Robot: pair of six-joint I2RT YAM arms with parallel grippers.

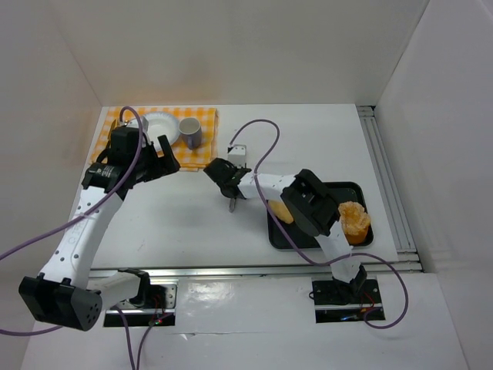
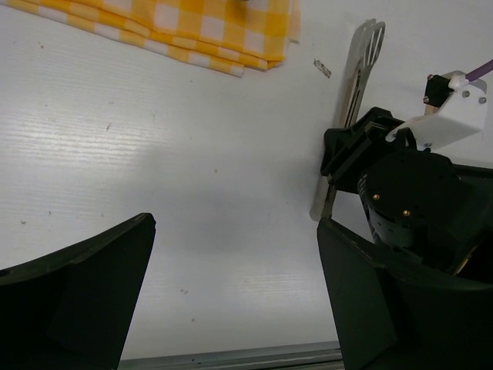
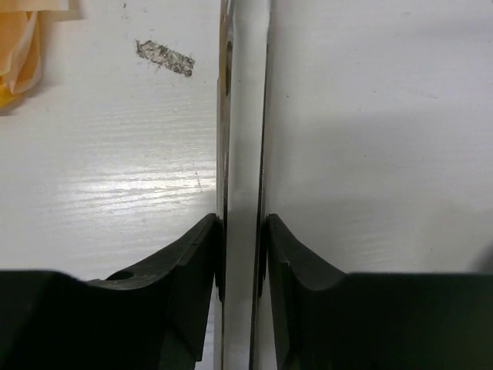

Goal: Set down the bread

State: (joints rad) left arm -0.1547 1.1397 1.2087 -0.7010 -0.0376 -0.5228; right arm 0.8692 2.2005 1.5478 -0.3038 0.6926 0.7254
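The right pincer [image 3: 243,231] is clenched on a thin metal utensil [image 2: 356,85], gripping it edge-on between both fingers. The utensil's slotted tip extends toward the back of the table, to the right of the yellow checked cloth [image 1: 204,116]. The assembly is positioned low over the white tabletop [image 1: 308,139], between the cloth and the black tray [image 1: 347,193]. The left pincer [image 2: 235,223] is released, its fingers spread wide with nothing between them, and it hovers over bare tabletop just beside the near edge of the cloth. One bread roll [image 1: 280,212] lies in the left part of the tray, partly hidden by the right arm. An orange fluted cake [image 1: 354,220] occupies the right part. A white plate [image 1: 158,123] and a mug [image 1: 190,132] rest on the cloth.
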